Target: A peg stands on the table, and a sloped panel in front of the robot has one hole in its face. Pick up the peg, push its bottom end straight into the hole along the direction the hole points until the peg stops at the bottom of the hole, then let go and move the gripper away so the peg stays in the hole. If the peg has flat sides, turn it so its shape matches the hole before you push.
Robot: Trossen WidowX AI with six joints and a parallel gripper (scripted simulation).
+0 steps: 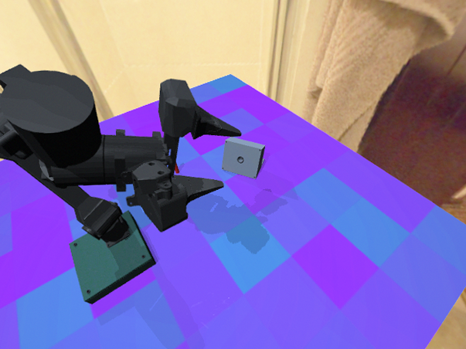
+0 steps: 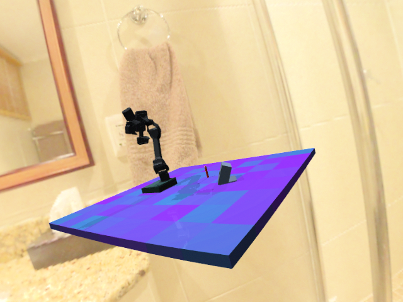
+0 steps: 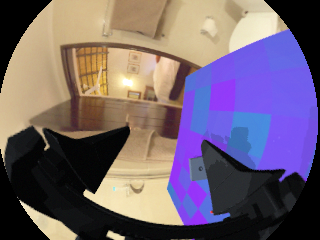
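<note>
A thin red peg point(image 2: 206, 172) stands upright on the table point(image 2: 195, 238). In the top view only a sliver of the peg point(image 1: 177, 168) shows behind the gripper, and a small red spot of it point(image 3: 212, 212) shows at the right finger's edge in the wrist view. The grey sloped panel point(image 1: 250, 151) point(image 2: 224, 173) point(image 3: 195, 172) stands near the peg, with a small round hole point(image 1: 240, 159) point(image 3: 201, 168) in its face. My gripper point(image 1: 231, 159) point(image 3: 166, 136) is open and empty, high above the table and away from the peg. The peg's cross-section is too small to tell.
The arm's green base plate point(image 1: 97, 270) point(image 2: 156, 187) is on the table, on the peg's side of the panel. The arm rises from it and casts a shadow across the table. The table's edges show in the top and exterior views.
</note>
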